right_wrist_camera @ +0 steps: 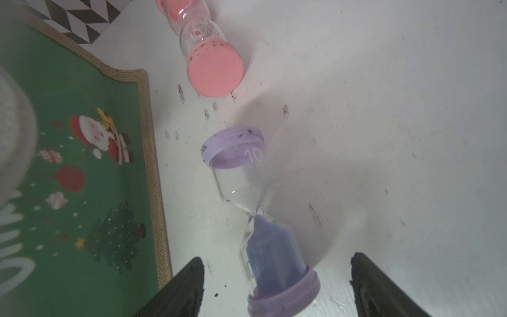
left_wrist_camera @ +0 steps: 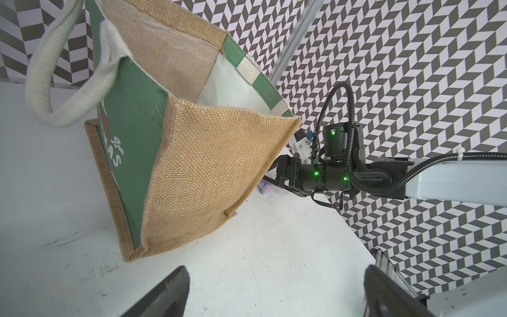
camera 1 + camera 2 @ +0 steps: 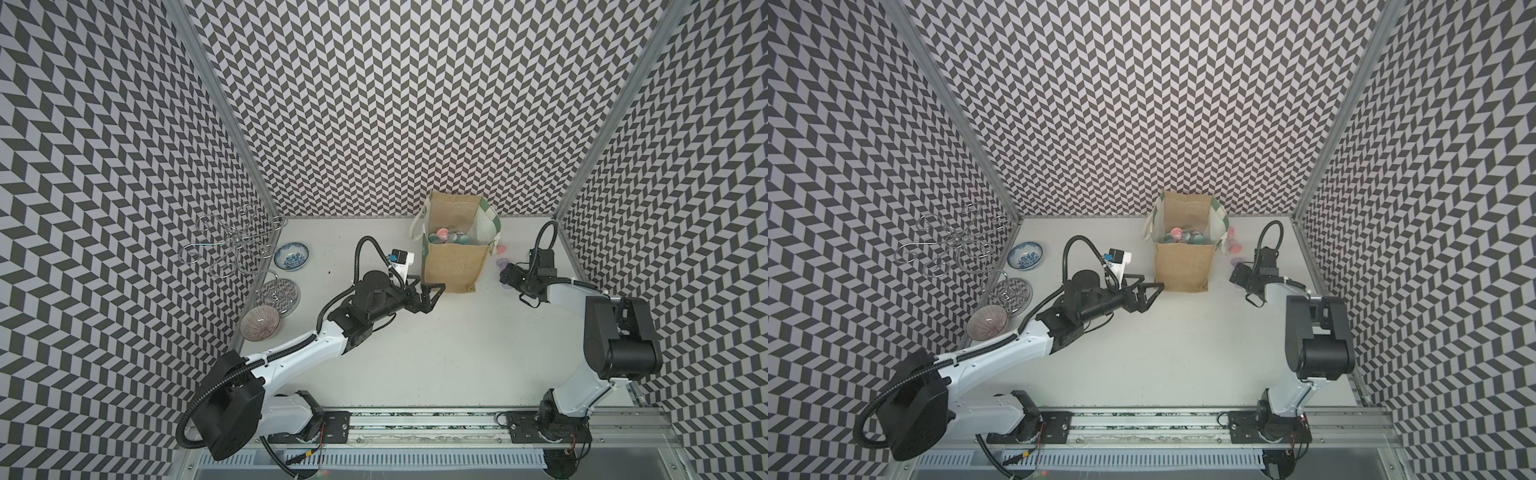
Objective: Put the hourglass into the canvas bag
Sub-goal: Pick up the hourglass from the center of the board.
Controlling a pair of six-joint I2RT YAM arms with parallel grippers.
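Note:
The canvas bag [image 3: 455, 266] [image 3: 1183, 268] stands upright at the back of the table, mouth open, with several pastel hourglasses [image 3: 451, 237] inside. To its right a purple hourglass [image 1: 258, 219] [image 3: 503, 264] lies on the table, and beyond it a pink hourglass [image 1: 212, 66] [image 3: 1231, 245]. My right gripper [image 1: 277, 259] [image 3: 509, 278] is open, low over the table, its fingers either side of the purple hourglass's near end with gaps on both sides. My left gripper [image 2: 275, 271] [image 3: 434, 295] is open and holds nothing, by the bag's [image 2: 205, 164] front left lower corner.
Along the left wall stand a wire rack [image 3: 232, 245], a blue-and-white bowl [image 3: 291, 255], a glass dish [image 3: 277, 293] and a pink ribbed bowl [image 3: 260, 323]. The bag's green side panel [image 1: 82, 164] is close beside the right gripper. The right wall runs just behind that arm.

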